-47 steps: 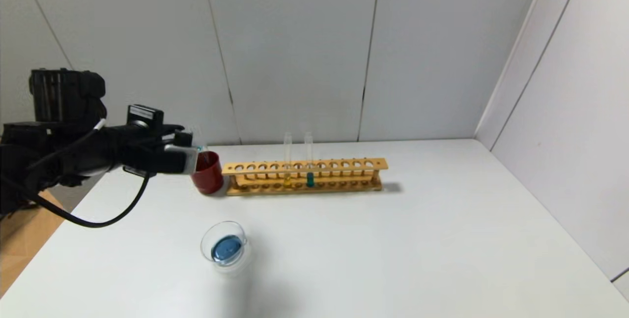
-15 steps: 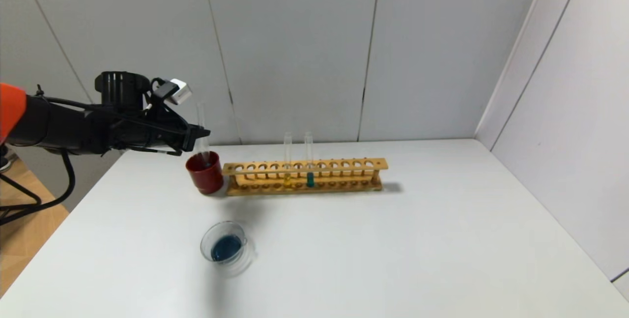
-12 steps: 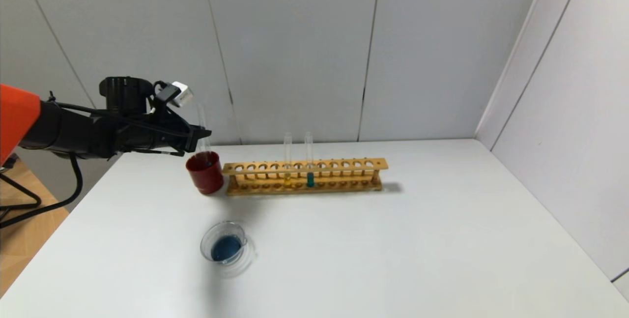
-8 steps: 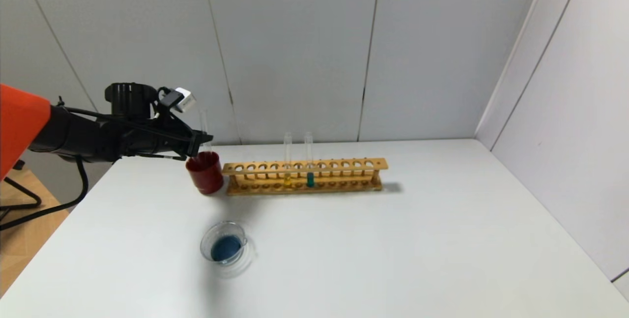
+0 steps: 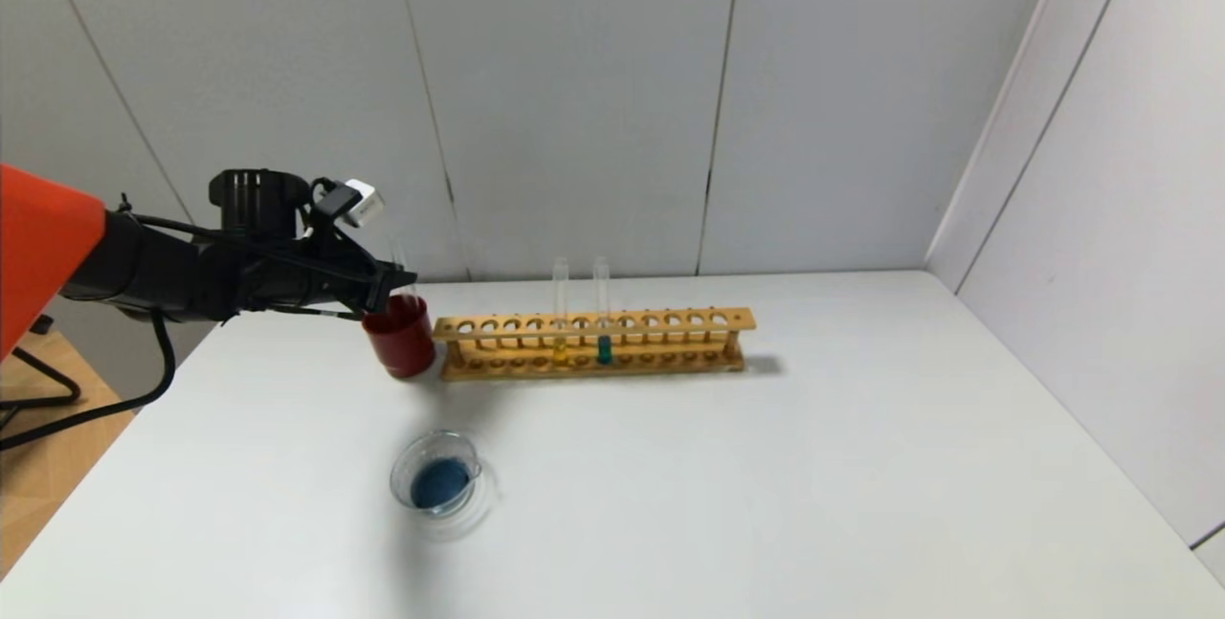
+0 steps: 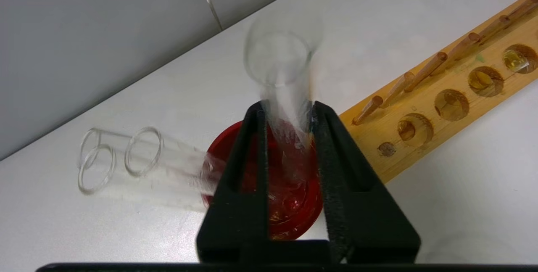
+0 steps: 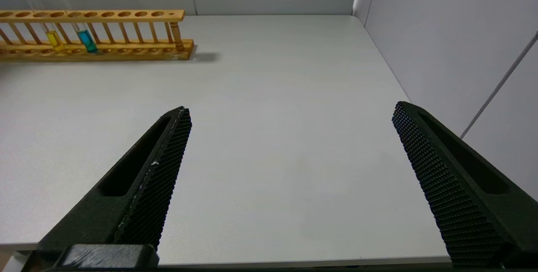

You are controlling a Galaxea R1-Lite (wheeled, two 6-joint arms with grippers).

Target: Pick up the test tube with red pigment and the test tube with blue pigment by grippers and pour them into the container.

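The left claw [image 5: 385,289] has sunk, lowering its empty glass tube [image 6: 280,68] into the red cup [image 5: 403,340] at left-centre. Its fingers flank the blurred tube; whether they grip it I cannot tell. The right claw [image 7: 290,171] stands wide apart above the tabletop [image 5: 766,466].

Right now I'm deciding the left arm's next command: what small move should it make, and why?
Probably open the left gripper so the empty test tube drops into the red cup. Its fingers flank the tube, whose lower end is already inside the cup, where three other empty tubes lean. The container already holds blue liquid. The right gripper idles open.
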